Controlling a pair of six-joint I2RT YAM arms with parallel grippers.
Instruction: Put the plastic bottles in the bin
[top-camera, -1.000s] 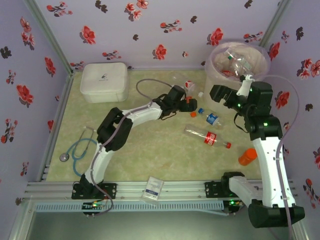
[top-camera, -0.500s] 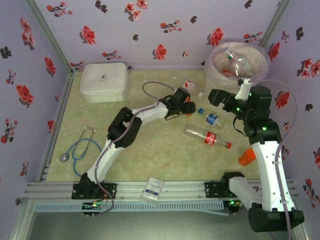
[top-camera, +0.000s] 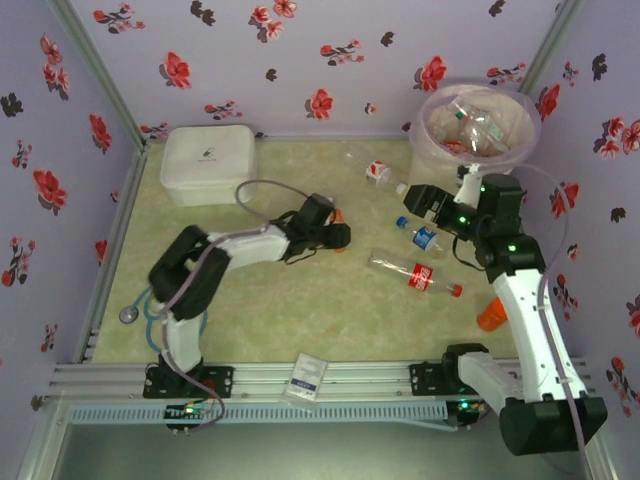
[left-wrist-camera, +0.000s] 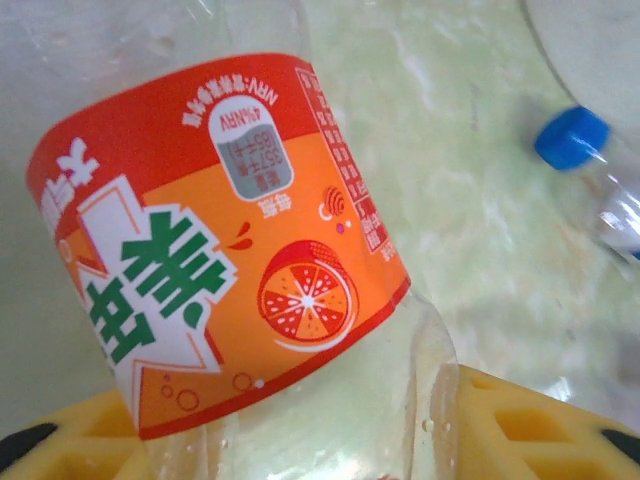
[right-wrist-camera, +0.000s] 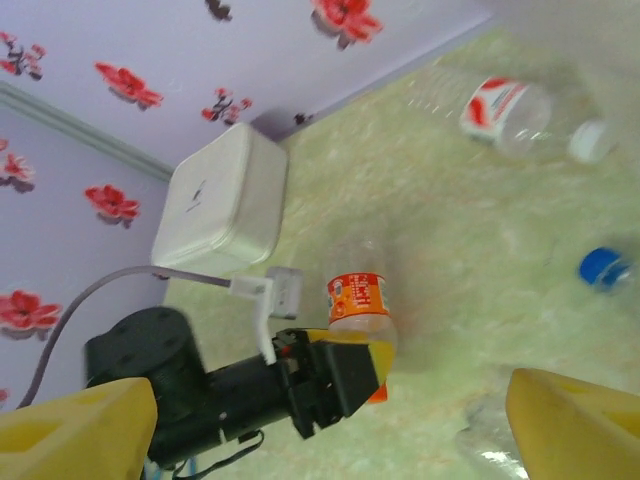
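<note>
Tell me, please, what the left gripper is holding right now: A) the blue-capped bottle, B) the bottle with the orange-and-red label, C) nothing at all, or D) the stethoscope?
B: the left wrist view shows the bottle with the orange-and-red label clamped between the yellow fingers of the left gripper, and the right wrist view shows it in that grip too.

Light: we see bright, even light from above on the tabletop (top-camera: 300, 310).
Shadows: soft and short, close under things.
Focus: the orange-labelled bottle (left-wrist-camera: 230, 260) is sharp, the blue cap (left-wrist-camera: 571, 137) behind it soft.
Blur: the yellow fingers (right-wrist-camera: 75, 430) at the right wrist view's lower corners.
</note>
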